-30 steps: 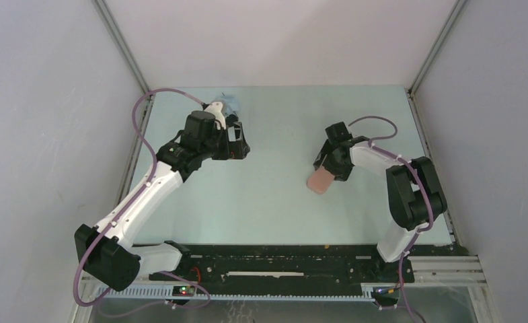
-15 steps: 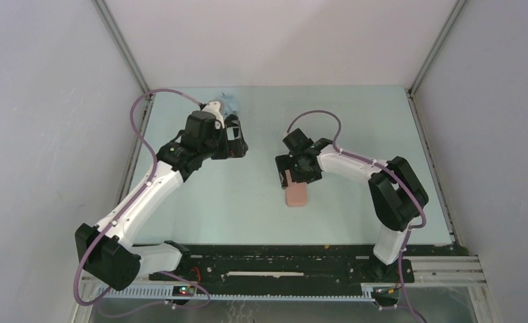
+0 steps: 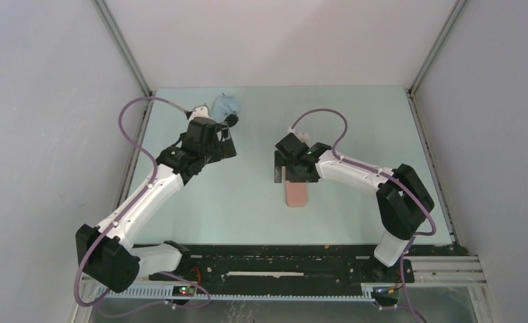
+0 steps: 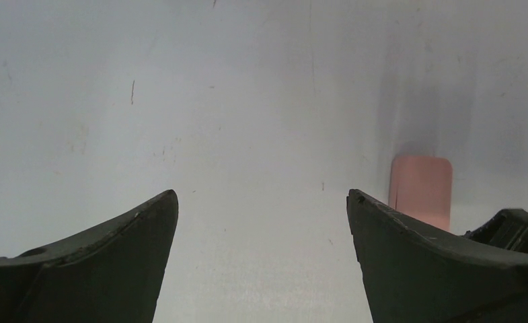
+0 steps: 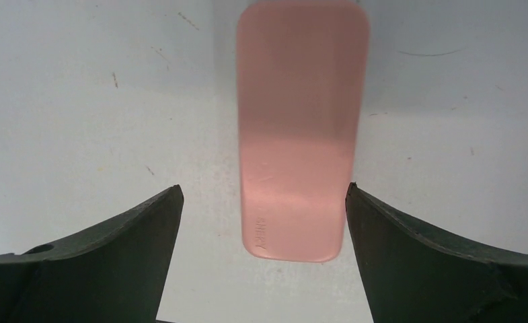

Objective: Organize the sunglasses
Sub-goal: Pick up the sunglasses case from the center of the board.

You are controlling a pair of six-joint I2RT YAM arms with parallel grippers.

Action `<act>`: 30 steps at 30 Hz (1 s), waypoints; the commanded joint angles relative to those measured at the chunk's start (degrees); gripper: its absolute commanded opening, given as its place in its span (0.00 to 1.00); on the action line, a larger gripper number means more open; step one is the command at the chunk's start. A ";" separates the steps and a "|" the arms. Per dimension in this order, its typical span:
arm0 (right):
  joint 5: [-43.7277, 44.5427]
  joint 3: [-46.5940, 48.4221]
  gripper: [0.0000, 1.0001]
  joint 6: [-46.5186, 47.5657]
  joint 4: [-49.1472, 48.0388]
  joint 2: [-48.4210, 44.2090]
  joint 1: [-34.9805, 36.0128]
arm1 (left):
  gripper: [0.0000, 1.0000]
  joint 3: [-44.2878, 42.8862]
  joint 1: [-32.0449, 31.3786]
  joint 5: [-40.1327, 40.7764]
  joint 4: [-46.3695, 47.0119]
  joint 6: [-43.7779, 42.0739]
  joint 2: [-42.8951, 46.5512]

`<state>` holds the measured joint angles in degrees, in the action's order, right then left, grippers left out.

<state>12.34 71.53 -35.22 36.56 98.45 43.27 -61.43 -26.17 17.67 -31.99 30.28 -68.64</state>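
1. Currently both hands are empty. The left hand point(image 4: 262, 196) is spread wide over bare tabletop point(image 3: 355, 114). The right hand point(image 5: 264, 188) is also wide, straddling the near end of the pink case point(image 5: 301, 128), apparently without touching it.
2. The sunglasses point(image 3: 231, 121) are probably the small dark shape touching the light blue cloth point(image 3: 224, 104), just beside the left arm; it is too small to confirm.
3. We judge gripping the pink case with the right hand comes next: descend squarely and close gently.
4. The case is oblong with rounded corners, a smooth sheen and a faint embossed mark. The cloth is crumpled and the tabletop pale and scuffed.
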 commanded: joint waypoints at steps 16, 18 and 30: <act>3.50 -7.67 0.91 -6.42 -7.16 2.08 2.24 | 1.00 -1.06 1.12 -10.59 0.08 3.69 -3.16; 1.51 -8.55 0.81 -6.73 -8.89 1.92 1.76 | 1.00 -0.54 1.12 -11.83 0.82 3.22 -3.10; -7.65 -13.36 0.56 -5.04 -15.35 -3.86 -2.56 | 1.00 1.10 1.91 -24.17 5.99 2.98 -4.89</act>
<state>12.80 62.37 -40.56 29.43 99.61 43.59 -62.65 -25.17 1.85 -31.20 33.23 -73.63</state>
